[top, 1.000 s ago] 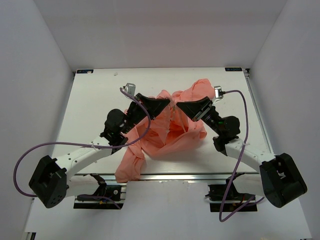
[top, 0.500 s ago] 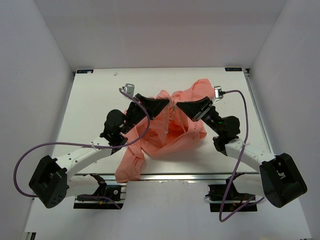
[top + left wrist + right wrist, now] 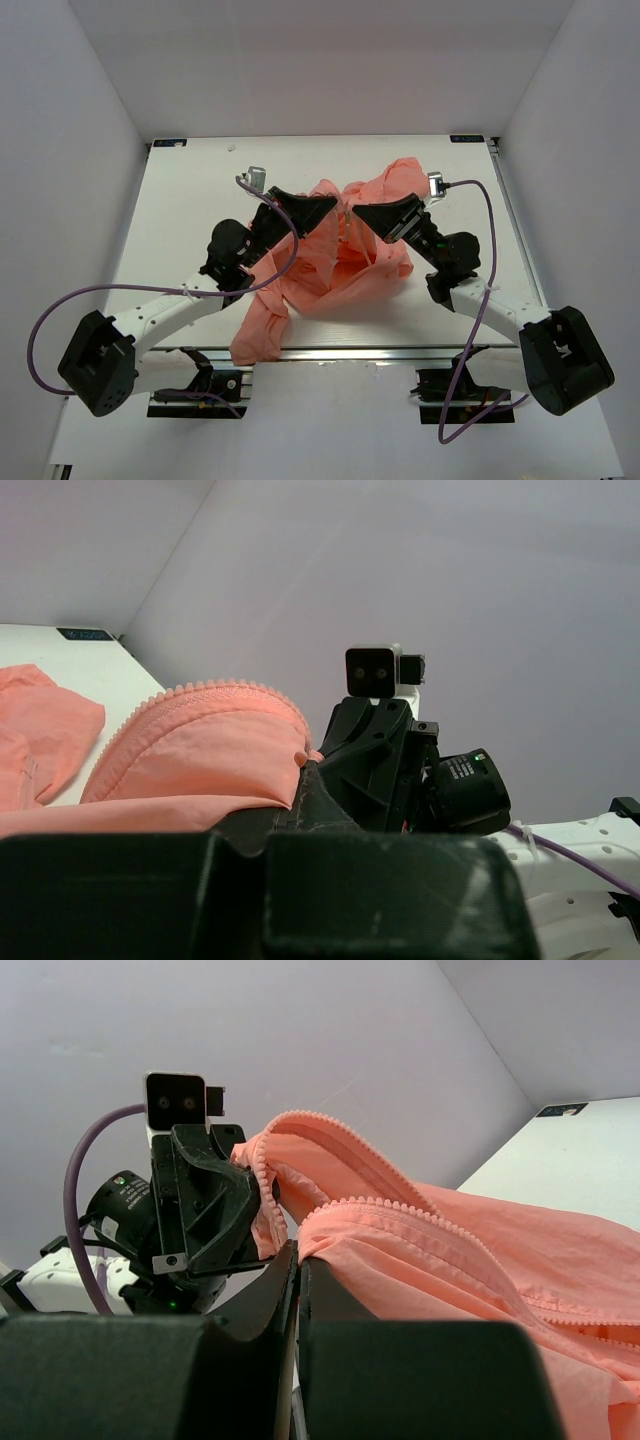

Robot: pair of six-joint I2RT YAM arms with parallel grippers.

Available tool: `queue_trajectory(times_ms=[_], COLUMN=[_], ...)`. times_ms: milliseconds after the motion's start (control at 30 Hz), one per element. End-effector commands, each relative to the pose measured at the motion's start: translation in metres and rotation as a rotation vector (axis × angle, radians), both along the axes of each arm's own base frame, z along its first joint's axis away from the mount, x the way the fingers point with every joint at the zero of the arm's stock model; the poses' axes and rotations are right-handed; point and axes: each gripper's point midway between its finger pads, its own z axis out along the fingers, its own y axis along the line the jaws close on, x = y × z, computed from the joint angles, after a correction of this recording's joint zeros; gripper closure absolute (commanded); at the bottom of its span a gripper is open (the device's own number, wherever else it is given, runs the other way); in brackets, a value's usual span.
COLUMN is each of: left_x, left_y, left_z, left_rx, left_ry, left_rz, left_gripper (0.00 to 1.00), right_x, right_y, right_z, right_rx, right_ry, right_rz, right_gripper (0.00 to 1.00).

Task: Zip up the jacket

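Salmon-pink jacket (image 3: 345, 270) lies bunched mid-frame on the white tabletop (image 3: 190, 190), one sleeve trailing toward the lower left. Above it, the left claw (image 3: 333, 204) and right claw (image 3: 357, 209), nearly tip to tip, each pinch a raised zipper edge.

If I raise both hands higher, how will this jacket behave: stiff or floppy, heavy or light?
Probably floppy: the jacket sags in wrinkled folds below the left hand and right hand. It is likely light, since thin fabric holds up from small pinches. The sleeve trailing to the near edge of the table may drag.
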Motion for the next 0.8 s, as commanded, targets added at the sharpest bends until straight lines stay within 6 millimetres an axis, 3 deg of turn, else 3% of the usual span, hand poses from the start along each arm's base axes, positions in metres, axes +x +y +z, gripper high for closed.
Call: queue_trajectory(times_ms=[0,767], left_x=[-0.0027,-0.0065], left_y=[-0.0007,-0.0031], left_z=[0.0048,-0.0003], left_rx=[-0.015,-0.040], left_ry=[-0.020,-0.010], left_rz=[-0.019,-0.053], left_gripper=[1.00,1.00], right_x=[-0.0803,-0.0745], right_y=[-0.0454,-0.0460], right_z=[0.1147,0.1191], right_rx=[0.312,0.333], right_ry=[-0.584,-0.569], right_rz=[-0.015,-0.025], right_gripper=[1.00,1.00])
